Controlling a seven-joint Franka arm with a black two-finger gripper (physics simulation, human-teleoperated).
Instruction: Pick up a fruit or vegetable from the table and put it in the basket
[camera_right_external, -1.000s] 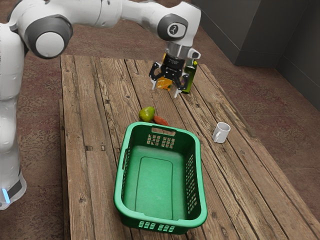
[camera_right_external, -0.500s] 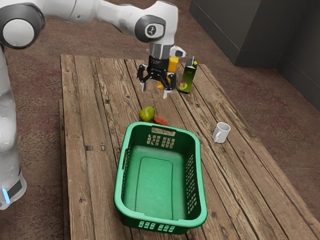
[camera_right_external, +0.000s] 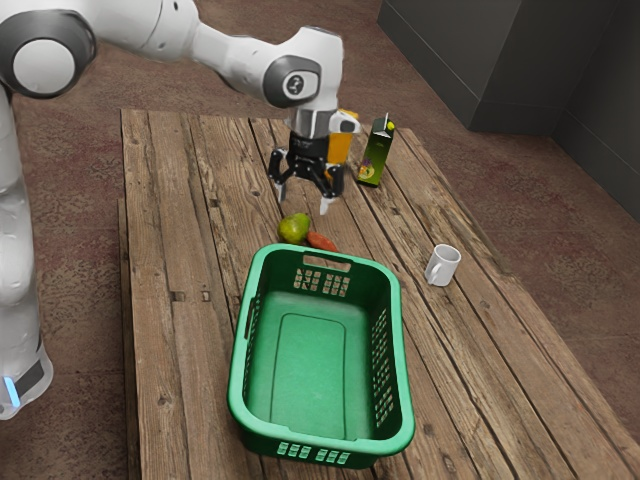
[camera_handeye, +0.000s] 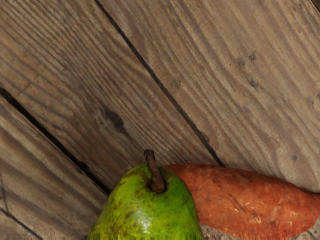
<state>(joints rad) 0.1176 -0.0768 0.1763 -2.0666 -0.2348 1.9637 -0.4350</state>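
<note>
Wooden table, gripper now lower, nearer the pear

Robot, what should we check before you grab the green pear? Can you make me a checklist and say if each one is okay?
1. Gripper open: ok, its fingers stand apart.
2. Gripper hands-free, holding nothing: ok.
3. Gripper low enough to grab the pear: not ok, the fingertips are above it.
4. Space for a finger between the pear and the sweet potato: not ok, I see no gap there, so I should probably pick my grip angle carefully.
5. Pear lined up exactly between the fingers: cannot tell.
6. Room inside the basket: ok, nothing lies in it.
</note>
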